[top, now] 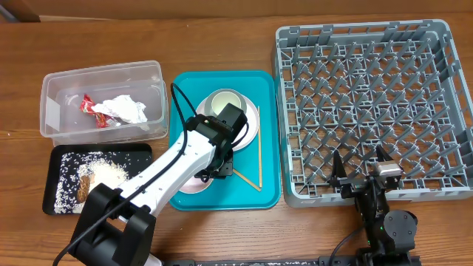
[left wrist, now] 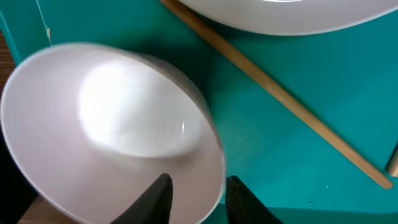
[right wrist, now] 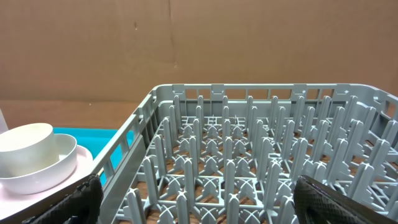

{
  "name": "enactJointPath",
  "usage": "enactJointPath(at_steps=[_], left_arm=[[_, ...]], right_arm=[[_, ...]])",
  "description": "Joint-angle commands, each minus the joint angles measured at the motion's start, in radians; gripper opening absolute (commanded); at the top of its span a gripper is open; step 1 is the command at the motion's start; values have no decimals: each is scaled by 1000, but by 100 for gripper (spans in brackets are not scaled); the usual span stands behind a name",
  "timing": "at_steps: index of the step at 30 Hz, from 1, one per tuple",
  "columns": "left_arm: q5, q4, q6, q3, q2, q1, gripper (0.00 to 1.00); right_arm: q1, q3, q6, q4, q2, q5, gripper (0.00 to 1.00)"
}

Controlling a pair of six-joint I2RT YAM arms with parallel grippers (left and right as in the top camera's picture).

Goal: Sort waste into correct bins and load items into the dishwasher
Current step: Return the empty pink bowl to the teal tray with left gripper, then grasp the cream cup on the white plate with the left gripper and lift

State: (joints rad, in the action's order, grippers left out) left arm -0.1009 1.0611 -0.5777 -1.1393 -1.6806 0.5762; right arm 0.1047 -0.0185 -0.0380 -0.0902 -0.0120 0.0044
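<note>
Pink-white small round bowl (left wrist: 112,124) sits on teal plastic serving tray (left wrist: 280,162), left pincer (left wrist: 198,193) straddling its rim, one finger inside, one outside. Rim grab makes sense for lifting it out, can't tell if it's actually biting tbh. Thin wooden chopsticks (left wrist: 280,102) lie just beside. Big grey lattice dish rack (top: 369,96) has no dishes, bowl's probably headed there. Right pincer (top: 362,166) spread wide at rack's near edge, holding nothing. Crumpled white tissue (top: 126,108) sits in clear plastic tub (top: 55,122)

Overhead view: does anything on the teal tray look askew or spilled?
The thin wooden chopsticks lie splayed in a V on the teal plastic serving tray, meeting near its lower right corner rather than lying parallel. No spill shows on the visible part of the tray.
</note>
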Motion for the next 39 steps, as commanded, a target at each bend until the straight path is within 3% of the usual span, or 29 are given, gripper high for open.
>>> enactJointPath(at_steps=[1,12,17,18,19,21,32,39], left_arm=[[-46,9,-5,-5,-4,0,31],[-61,72,6,-216,-4,-56,27],[-66,13,5,-302,-4,-98,31],[-66,-17,4,-302,-4,-105,45],[-68,-50,3,-301,-5,-113,53],[-68,-104,1,-301,-14,-130,56],[-57,-263,-6,-301,-149,-164,54],[-51,-290,-6,-301,-203,-164,40]], right_arm=[[-3,11,-4,6,9,2,100],[-3,11,-4,6,9,2,100],[-3,11,-4,6,9,2,100],[-3,11,-4,6,9,2,100],[-3,11,-4,6,9,2,100],[-3,11,-4,6,9,2,100],[-3,11,-4,6,9,2,100],[-3,11,-4,6,9,2,100]])
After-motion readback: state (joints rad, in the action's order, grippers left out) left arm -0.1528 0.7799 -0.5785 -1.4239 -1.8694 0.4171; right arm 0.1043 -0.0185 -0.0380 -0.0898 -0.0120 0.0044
